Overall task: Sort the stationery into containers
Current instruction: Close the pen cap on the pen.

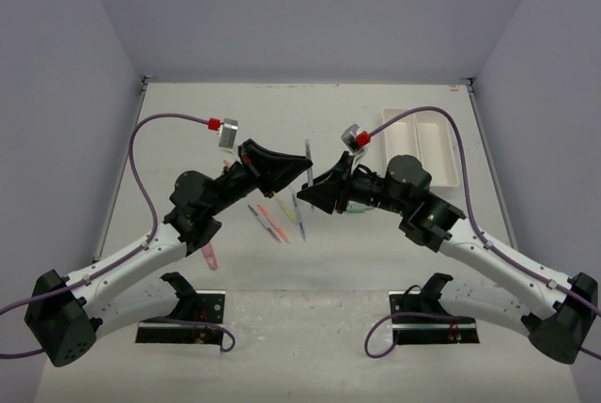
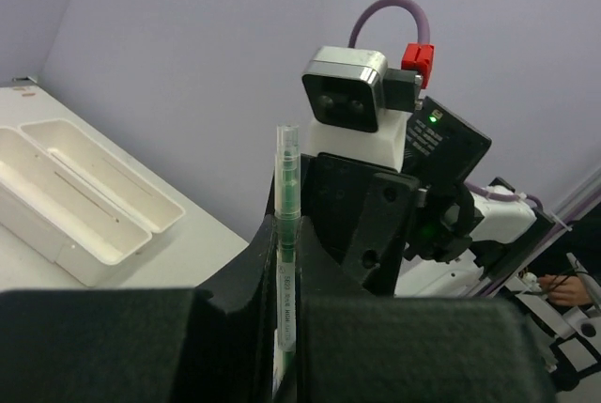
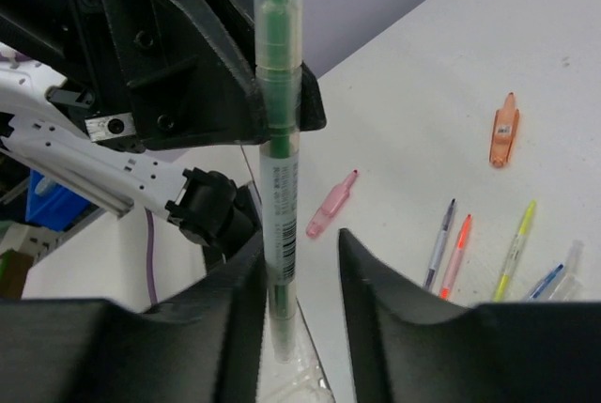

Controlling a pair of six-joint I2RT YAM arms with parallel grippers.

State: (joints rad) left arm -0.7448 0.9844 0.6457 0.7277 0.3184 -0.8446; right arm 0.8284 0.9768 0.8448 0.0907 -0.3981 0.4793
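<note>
Left claw (image 2: 285,314) pinches the green pen (image 2: 286,224) by its barrel; right claw (image 3: 300,239) stands spread beside it. The pen is likely light, stiff and slick: grip mid-barrel.

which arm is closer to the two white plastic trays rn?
Right. The right arm sits just beside the two white rectangular plastic trays, at the far right. The left arm comes in from the left and reaches only to mid-table, well short of them.
</note>
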